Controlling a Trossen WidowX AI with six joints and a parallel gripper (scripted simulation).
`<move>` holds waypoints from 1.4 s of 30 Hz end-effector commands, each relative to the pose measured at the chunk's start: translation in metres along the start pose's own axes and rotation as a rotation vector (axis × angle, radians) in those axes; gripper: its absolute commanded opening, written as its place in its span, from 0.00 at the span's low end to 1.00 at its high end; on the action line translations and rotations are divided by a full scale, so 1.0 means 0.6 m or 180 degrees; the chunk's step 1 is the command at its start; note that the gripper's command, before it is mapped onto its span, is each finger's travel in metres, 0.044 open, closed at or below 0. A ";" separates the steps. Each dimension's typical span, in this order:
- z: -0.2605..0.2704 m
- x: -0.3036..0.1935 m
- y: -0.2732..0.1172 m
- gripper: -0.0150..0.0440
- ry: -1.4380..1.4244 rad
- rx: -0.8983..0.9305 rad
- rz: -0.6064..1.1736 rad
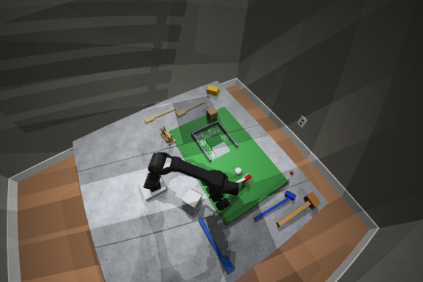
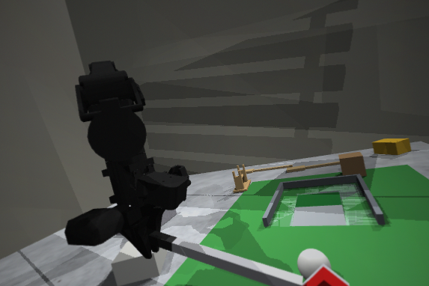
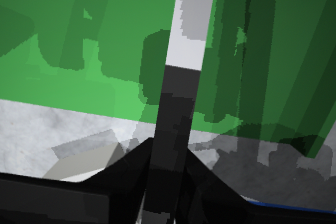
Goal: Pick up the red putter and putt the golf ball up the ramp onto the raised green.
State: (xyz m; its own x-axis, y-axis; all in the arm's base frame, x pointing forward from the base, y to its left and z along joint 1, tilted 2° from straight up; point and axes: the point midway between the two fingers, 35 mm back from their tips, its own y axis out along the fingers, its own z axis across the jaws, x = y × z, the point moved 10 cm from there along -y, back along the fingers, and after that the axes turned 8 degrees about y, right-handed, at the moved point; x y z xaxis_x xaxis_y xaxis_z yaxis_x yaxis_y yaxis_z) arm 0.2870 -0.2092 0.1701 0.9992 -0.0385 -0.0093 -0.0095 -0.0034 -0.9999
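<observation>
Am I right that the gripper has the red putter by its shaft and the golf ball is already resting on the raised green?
Not quite. The gripper does hold the red putter by its shaft, but the golf ball lies on the flat green mat right by the putter head, short of the raised green. The top view shows it.

The setting is an enclosed test cell or robotics lab bay, not a home or shop. A grey stone-patterned work surface (image 1: 119,207) sits inside a low pale border wall (image 1: 318,148), with orange-brown flooring (image 1: 49,221) at the left and right margins. Dark bare walls rise behind; a wall socket (image 1: 302,121) is on the right wall. A green putting mat (image 1: 252,162) with a framed ramp structure (image 1: 214,139) occupies the centre. Loose tools lie around: blue hammer (image 1: 275,207), wooden mallet (image 1: 300,210), wooden paddles (image 1: 159,115).
</observation>
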 end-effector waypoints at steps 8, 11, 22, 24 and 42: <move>-0.017 0.000 0.001 0.25 0.0019 -0.0011 -0.0008; -0.002 0.002 0.000 0.25 0.0018 -0.0009 -0.0009; 0.205 -0.029 0.001 0.25 0.0008 0.0016 -0.0018; 0.205 -0.029 0.001 0.25 0.0008 0.0016 -0.0018; 0.205 -0.029 -0.099 0.25 0.0008 0.0016 -0.0019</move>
State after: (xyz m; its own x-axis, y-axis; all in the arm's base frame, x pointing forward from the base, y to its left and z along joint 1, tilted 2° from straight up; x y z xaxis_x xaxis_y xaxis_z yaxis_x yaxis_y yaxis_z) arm 0.2759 -0.0862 0.2172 0.9992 -0.0366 -0.0145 -0.0143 0.0056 -0.9999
